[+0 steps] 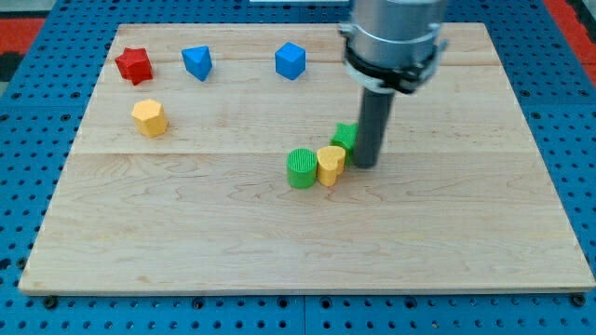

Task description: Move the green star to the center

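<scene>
The green star touches my tip on the view's left.

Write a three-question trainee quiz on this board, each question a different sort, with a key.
1. True or false: my tip is at the red star.
2. Multiple choice: What sits directly beside the green cylinder? A) a blue block B) the yellow block C) the red star
3. Fill in: The green star, partly hidden by the rod, lies on my tip's ____ side in the view.

Key: 1 false; 2 B; 3 left
</scene>
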